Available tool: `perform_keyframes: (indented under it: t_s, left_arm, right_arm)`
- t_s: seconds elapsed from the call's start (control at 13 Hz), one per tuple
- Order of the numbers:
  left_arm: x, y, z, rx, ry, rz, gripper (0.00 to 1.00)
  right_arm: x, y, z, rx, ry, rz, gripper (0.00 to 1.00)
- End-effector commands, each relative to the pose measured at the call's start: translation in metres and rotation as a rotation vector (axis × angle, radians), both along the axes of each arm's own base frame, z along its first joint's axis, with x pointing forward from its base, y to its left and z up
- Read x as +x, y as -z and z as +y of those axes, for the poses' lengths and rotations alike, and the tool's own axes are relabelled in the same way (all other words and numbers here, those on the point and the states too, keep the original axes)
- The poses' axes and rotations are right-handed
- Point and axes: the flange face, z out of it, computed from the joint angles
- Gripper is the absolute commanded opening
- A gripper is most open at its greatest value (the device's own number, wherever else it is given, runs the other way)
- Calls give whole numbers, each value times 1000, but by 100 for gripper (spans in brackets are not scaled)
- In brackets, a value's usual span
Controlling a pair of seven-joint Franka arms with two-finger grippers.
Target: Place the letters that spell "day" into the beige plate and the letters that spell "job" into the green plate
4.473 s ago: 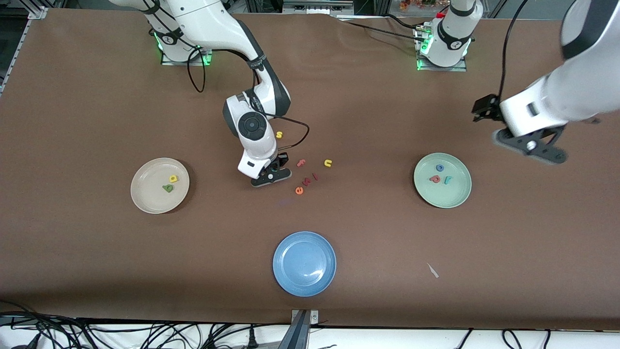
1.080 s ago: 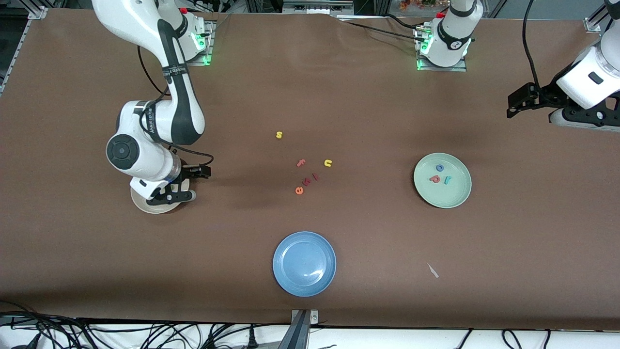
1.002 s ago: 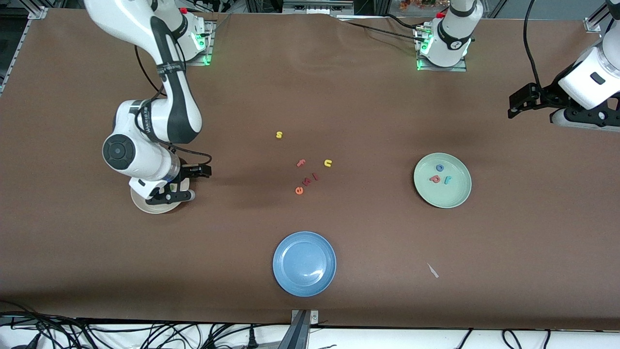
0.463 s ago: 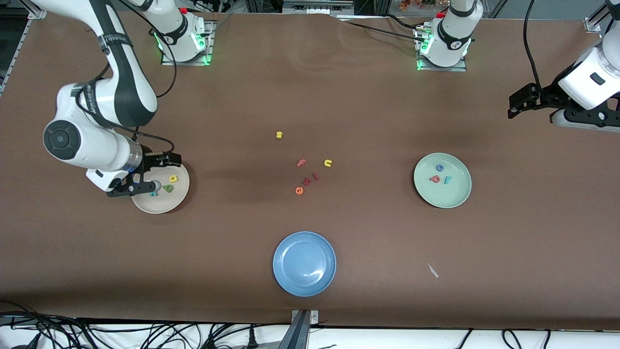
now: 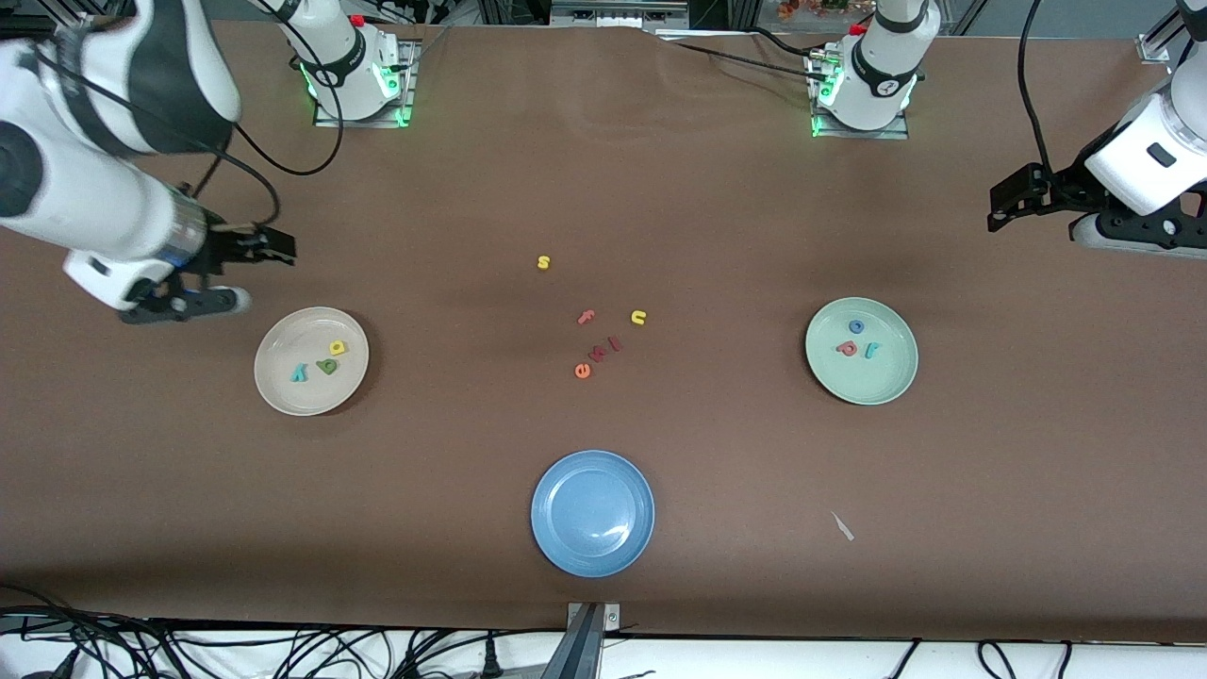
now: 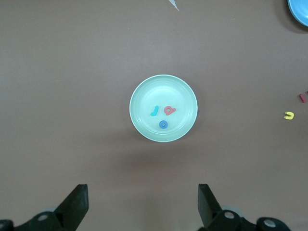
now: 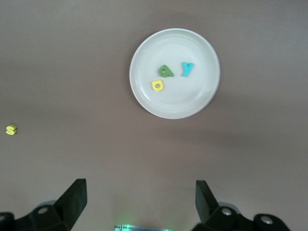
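Three foam letters sit in each plate: round cream-beige plate (image 5: 311,361), pale mint-green plate (image 5: 861,351). Right gripper (image 5: 184,304) and left gripper (image 5: 1122,247), jaws spread and empty, should just lift clear.

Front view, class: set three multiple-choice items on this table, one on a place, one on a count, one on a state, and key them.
1. Where is the teal y?
A in the beige plate
B in the blue plate
C on the table

2. How many letters lie in the green plate?
A one
B three
C five

3. The right end effector is:
A shut on a letter
B open, empty
C resting in a plate

Key: 1 A, it lies beside the d and a; 2 B, j, o, b; 3 B, fingers apart with nothing between.
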Motion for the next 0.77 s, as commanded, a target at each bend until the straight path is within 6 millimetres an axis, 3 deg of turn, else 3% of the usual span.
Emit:
perform_keyframes:
  t_s: [0.0,0.08,0.31,0.69]
  left_arm:
    - [3,-5,-2,-15,-6,-5,100]
    - [3,-5,-2,-15,-6,-5,100]
    - [3,-5,-5,-15,-3,-5,100]
    - [5,-7,-5,-16,-2,-11,100]
  right_arm:
    - [-10,-55,-32,-6,57,13,100]
    - [-13,-71,-35,-8,68,16,100]
    - [-17,-88,-37,-5,110,-41,100]
    - [-10,-75,-37,31,116,-122,100]
